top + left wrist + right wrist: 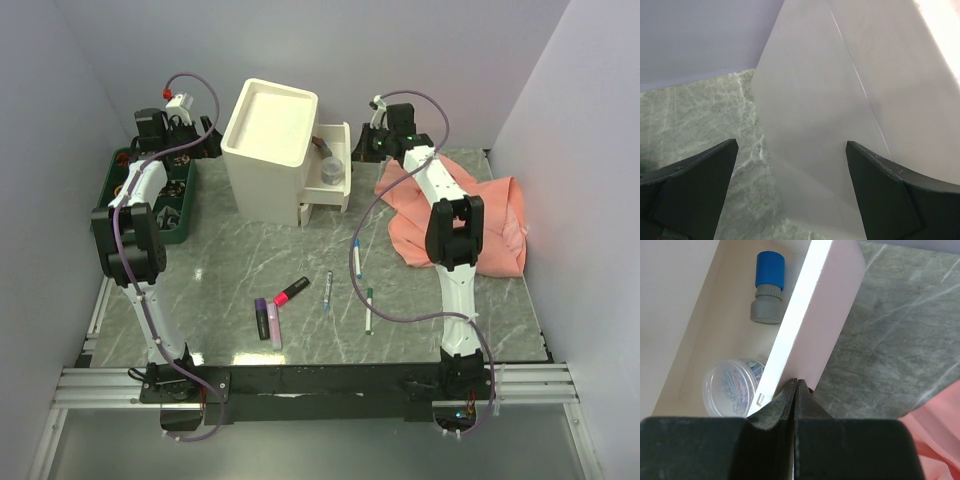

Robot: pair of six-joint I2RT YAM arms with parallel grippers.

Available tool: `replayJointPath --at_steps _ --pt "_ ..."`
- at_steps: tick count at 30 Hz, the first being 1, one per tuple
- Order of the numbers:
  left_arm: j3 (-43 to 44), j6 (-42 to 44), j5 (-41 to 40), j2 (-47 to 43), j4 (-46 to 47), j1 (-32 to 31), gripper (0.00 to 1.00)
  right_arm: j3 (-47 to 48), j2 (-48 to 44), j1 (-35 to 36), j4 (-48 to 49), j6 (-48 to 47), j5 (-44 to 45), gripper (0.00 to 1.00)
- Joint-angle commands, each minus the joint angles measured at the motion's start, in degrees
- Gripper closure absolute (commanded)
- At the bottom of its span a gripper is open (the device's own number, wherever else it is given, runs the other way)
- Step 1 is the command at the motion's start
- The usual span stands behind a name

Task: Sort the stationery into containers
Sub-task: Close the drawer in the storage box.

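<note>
The cream-white cabinet (270,150) stands at the back, its upper drawer (330,168) pulled out to the right. My right gripper (366,140) is at that drawer's front panel (815,315); its jaws (796,382) are pressed together at the small brown handle, which barely shows. My left gripper (205,140) is open and empty against the cabinet's left wall (840,100), fingers (695,185) spread. On the table lie a purple highlighter (262,318), a pink highlighter (274,327), a red-and-black marker (291,291) and three thin pens (357,257) (327,290) (368,310).
The open drawer holds a clear tub of paper clips (732,387) and a grey bottle with a blue cap (769,287). A lower drawer (312,212) stands slightly out. A green tray (150,195) is at the left, a pink cloth (470,220) at the right.
</note>
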Motion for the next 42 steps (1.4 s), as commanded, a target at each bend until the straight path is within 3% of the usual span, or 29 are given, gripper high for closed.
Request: replayJointPath --at_steps 1,8,14,24,38,42 --pt "1.25 -0.05 7.07 -0.56 -1.16 -5.29 0.02 1.69 1.76 9.34 6.99 8.23 -12.38 1.00" --pt "0.28 -0.66 8.30 -1.53 -1.17 -6.26 0.02 3.00 2.38 11.36 10.42 13.16 -9.84 1.00" --pt "-1.74 -2.69 8.48 -2.76 1.03 -6.70 0.02 3.27 0.80 13.04 4.99 19.05 4.19 1.00" --pt "-2.71 -1.19 6.37 -3.90 -0.72 -6.70 0.02 -3.32 -5.26 13.39 -5.39 25.12 19.94 1.00" --pt "-3.15 0.30 5.49 -4.61 -1.87 -6.70 0.02 -10.79 -10.63 11.46 -13.04 28.55 28.31 1.00" --pt "-3.59 0.39 5.40 -4.87 -1.52 -6.70 0.02 -13.86 -11.86 9.44 -12.08 27.06 26.66 1.00"
